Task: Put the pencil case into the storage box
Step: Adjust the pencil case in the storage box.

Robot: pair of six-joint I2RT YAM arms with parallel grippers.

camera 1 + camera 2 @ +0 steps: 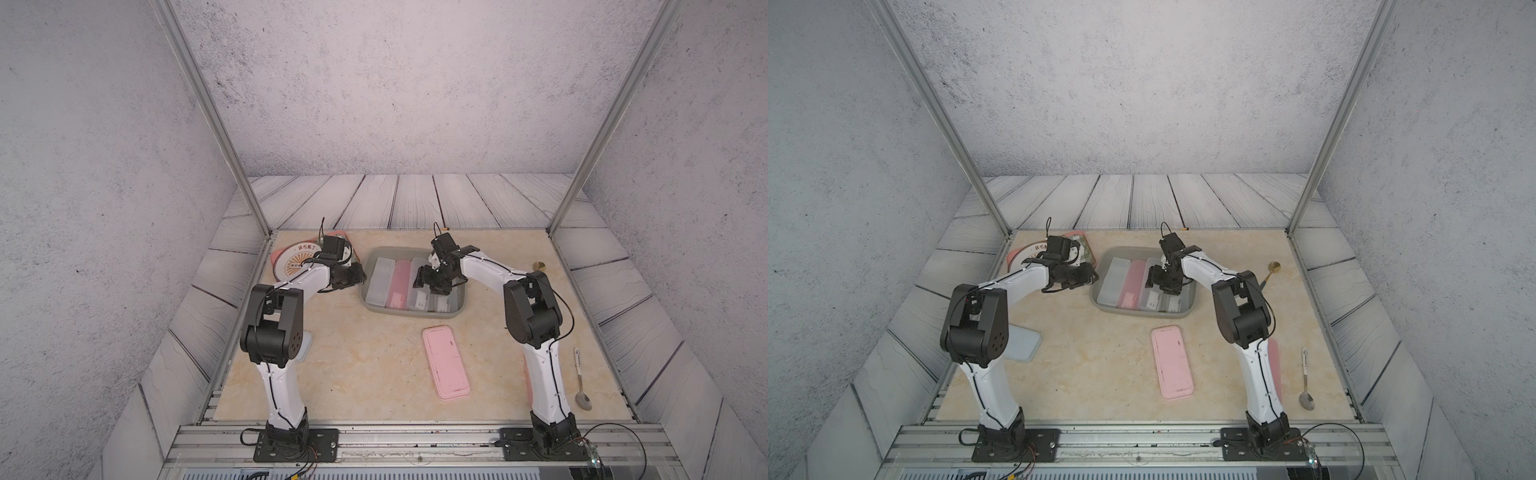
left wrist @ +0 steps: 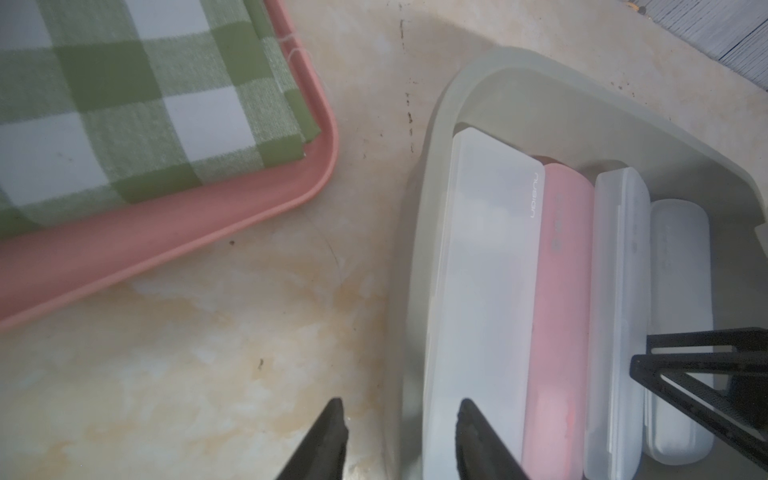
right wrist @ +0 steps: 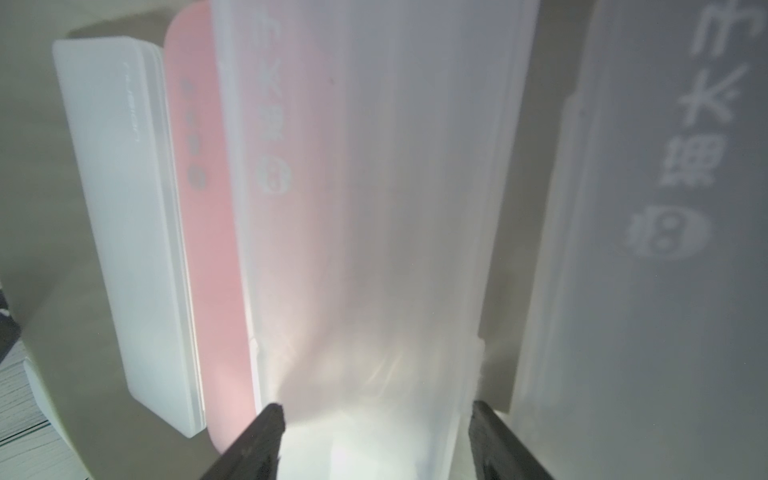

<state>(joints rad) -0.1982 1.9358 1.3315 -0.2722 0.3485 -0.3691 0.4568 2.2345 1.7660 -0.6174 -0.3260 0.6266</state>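
Frosted translucent plastic forms the pencil case over which the right gripper is set in both top views. It lies third in a row of four inside the storage box, which stands at the far middle of the marbled table. The left gripper is held just beside the box's left rim, probably so that the tub can be steadied. A pink pencil case lies flat on the table in front of the box, close to it, and a pale case is half hidden under the left arm, so the task is judged only partly done. In the left wrist view the left fingers are parted with nothing clasped between them. The box's wall passes beneath the gap, though contact cannot be told. The four cases are packed lengthwise, side by side, and the pink tray with its checked cloth lies near the box. In the right wrist view the translucent case is framed between the right fingertips, one at each long edge. The pink boxed case is pressed along one side and a printed frosted case lies along the other. The case is not yet clamped.
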